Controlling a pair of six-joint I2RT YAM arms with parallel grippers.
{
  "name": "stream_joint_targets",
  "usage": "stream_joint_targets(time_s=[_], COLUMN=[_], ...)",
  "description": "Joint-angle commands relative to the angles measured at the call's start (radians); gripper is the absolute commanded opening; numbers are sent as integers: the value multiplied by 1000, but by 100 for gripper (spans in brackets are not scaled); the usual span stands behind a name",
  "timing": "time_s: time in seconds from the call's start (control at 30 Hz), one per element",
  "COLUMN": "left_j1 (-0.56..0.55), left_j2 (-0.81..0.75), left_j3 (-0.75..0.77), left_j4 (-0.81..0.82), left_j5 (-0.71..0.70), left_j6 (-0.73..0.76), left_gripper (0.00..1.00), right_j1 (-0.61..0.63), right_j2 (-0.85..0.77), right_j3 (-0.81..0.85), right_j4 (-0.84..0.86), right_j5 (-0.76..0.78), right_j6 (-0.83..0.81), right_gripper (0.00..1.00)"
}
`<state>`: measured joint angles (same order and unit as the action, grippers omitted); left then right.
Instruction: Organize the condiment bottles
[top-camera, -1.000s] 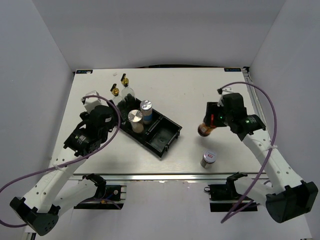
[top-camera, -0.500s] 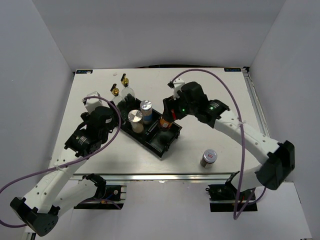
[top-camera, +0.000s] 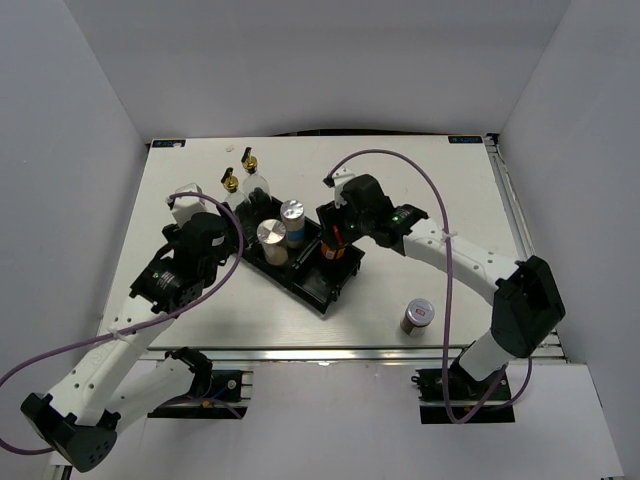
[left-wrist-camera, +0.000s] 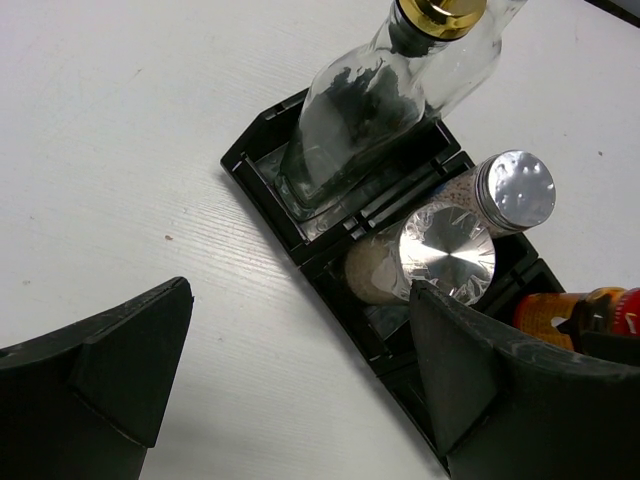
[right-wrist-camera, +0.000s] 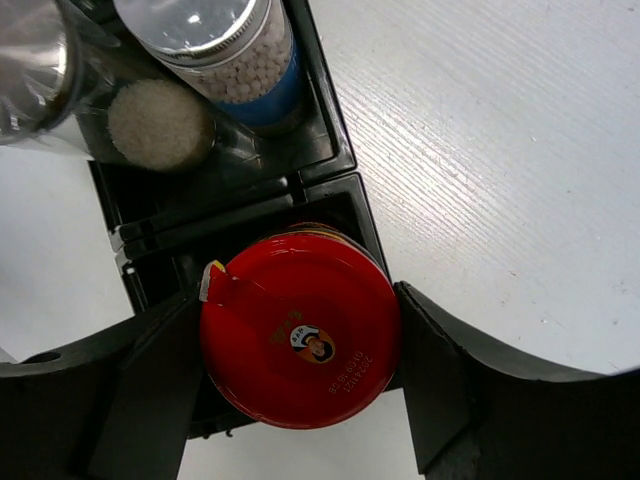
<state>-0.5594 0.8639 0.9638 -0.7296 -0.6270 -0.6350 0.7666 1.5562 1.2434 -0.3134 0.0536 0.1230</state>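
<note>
My right gripper is shut on the dark red-lidded jar, which sits in the end compartment of the black tray; whether it rests on the floor is hidden. Two silver-lidded shaker jars stand in the middle compartment. A clear glass bottle with a gold cap stands in the other end compartment, and a second one stands in the same compartment. Another silver-lidded shaker stands alone at the front right. My left gripper is open and empty over the table beside the tray.
The tray lies diagonally in the middle of the white table. Grey walls enclose the table on three sides. A cable loops above each arm.
My right arm has carried the red-lidded jar from the right side of the table leftward into the tray's end compartment. The left arm has not moved.
</note>
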Motion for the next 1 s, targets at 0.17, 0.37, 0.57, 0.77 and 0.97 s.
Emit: stream_joint_targets(time_s=[0.17,0.37,0.57,0.77,0.97], left_j1=[1,0,1,1,0], left_j2=[17,32,24,26,60], left_j3=[12,18,49,87,131], left_j4=[-16,-21,-18,-13,24], left_j5=[-4,-13,-1,19,113], left_j6=[17,24,38,70,113], left_gripper=[98,98,98,98,98], right_j1=[19,34,45,43,43], right_j2=[24,28,-13,-114,-261], right_j3=[-24,-44,-42,-19,-54], right_j4=[183,179,149,100,76], right_j5=[40,37,40,6,75], right_j6=[-20,-25,-6,15,73], right_gripper=[18,89,89,89,90])
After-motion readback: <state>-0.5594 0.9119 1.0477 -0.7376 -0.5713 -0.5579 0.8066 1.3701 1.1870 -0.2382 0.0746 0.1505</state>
